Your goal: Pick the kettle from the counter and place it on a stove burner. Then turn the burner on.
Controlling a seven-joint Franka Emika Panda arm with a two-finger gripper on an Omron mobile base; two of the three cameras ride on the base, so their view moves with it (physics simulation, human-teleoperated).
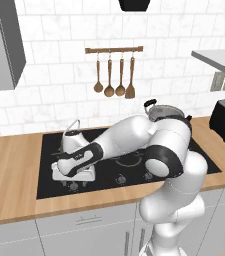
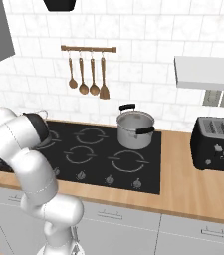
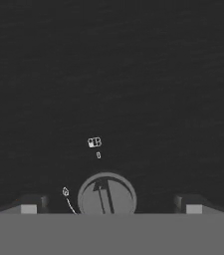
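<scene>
The white kettle (image 1: 72, 138) stands upright on the black glass cooktop (image 1: 46, 187) at its back left; my arm hides whatever marking lies under it. In front of the kettle my gripper (image 1: 74, 179) hangs low over the cooktop's front-left knob row. In the hand view the gripper (image 3: 111, 206) is open, its fingertips (image 3: 29, 207) standing either side of a round burner knob (image 3: 106, 195) without touching it. A large ring burner marking (image 2: 128, 161) shows bare at the front middle. The wood counter (image 1: 11, 170) runs on both sides.
A shiny pot (image 2: 135, 128) sits on the back-right burner. A black toaster (image 2: 217, 143) stands on the counter to the right. More knobs (image 2: 110, 179) line the cooktop's front edge. Wooden utensils (image 1: 115, 75) hang on the wall rail.
</scene>
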